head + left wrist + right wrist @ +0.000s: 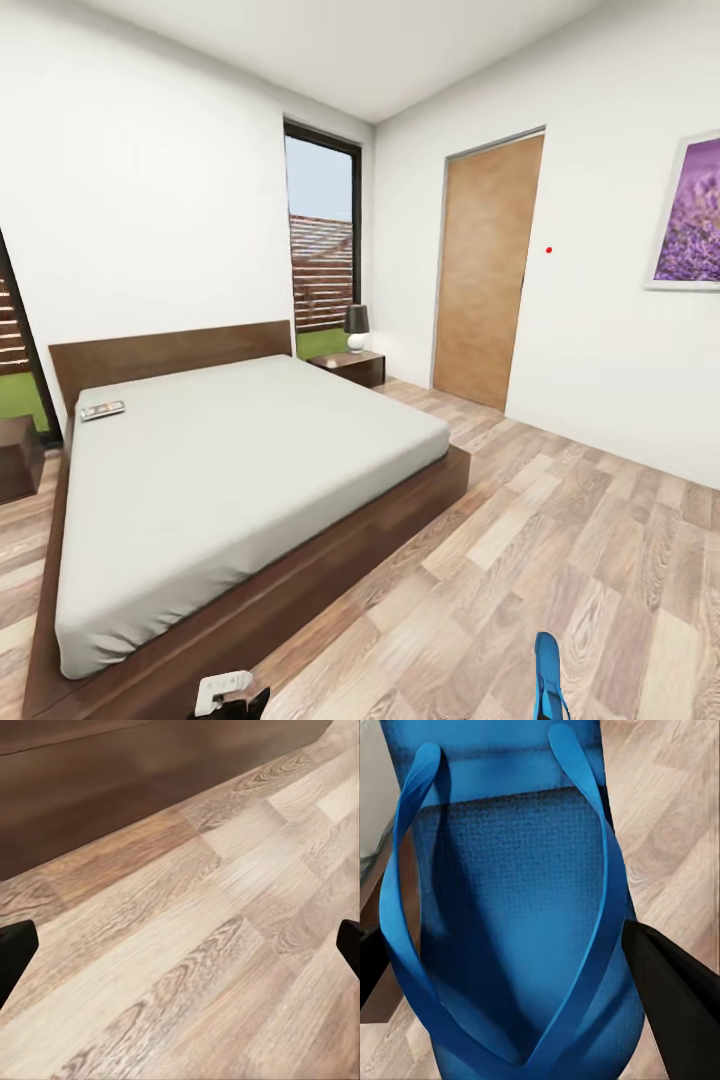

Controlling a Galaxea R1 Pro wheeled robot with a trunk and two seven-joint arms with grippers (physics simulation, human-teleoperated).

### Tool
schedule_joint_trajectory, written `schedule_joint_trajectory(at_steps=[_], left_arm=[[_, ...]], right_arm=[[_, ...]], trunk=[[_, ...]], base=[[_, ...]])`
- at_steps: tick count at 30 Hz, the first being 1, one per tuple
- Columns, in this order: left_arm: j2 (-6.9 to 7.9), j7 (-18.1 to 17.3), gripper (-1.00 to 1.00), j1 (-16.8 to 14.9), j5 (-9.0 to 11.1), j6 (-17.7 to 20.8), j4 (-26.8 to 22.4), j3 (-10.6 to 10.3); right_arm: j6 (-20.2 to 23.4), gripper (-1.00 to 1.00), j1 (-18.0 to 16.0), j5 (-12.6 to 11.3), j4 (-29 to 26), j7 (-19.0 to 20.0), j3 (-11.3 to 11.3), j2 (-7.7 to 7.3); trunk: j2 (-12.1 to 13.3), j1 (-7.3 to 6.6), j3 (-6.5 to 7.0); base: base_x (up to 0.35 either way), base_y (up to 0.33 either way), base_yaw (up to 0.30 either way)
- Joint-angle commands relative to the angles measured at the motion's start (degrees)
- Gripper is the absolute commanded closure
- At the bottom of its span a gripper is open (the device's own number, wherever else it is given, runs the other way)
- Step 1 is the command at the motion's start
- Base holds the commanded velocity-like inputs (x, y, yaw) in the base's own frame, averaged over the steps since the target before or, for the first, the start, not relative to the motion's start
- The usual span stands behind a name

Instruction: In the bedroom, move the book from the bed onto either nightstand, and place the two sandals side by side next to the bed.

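book: on the mattress, upper left of the head view, close to the headboard; not moved to a nightstand yet
bed: fills left and centre of the head view, off-white mattress on a dark wood frame
nightstand: far side, beside the headboard's end under the window, with the lamp on it; a second dark unit at the left edge is cut off, probably the other nightstand
sandal: blue, bottom edge of the head view right of centre, standing up off the floor rather than lying flat; I read it as carried, not yet placed
second sandal: can't locate it from these pictures
right gripper: right wrist view looks straight onto the blue footbed and V strap; one dark finger lies against the sole's edge at lower right, other finger is a dark sliver at the left edge; looks clamped across the sandal's width
left gripper: fingertips sit at the two side edges of the left wrist view, spread wide, nothing between them, bare plank floor below and the dark bed frame across the top
left arm: white and black part at the bottom of the head view, by the foot corner of the bed
progress: early; judging by layout, nothing finished, one sandal in hand
left to do: set this sandal beside the bed, fetch its mate and pair them, then book to a nightstand
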Motion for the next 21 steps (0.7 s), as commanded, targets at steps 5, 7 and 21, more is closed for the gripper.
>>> schedule_joint_trajectory(at_steps=[5, 7, 21], left_arm=[[0.01, -0.4, -1.0, 0.0, 0.3, -0.1, 0.0, 0.1], [0.01, -0.4, -1.0, 0.0, 0.3, -0.1, 0.0, 0.1], [0.01, -0.4, -1.0, 0.0, 0.3, -0.1, 0.1, 0.1]], right_arm=[[0.2, 1.0, -0.1, 0.2, 0.1, 0.3, -0.5, 0.02], [0.2, 1.0, -0.1, 0.2, 0.1, 0.3, -0.5, 0.02], [0.2, 1.0, -0.1, 0.2, 0.1, 0.3, -0.5, 0.02]], trunk=[[0.0, -0.01, 0.05], [0.0, -0.01, 0.1], [0.0, -0.01, 0.42]], base=[[0.0, 0.0, -0.3], [0.0, 0.0, -0.3], [0.0, 0.0, -0.3]])
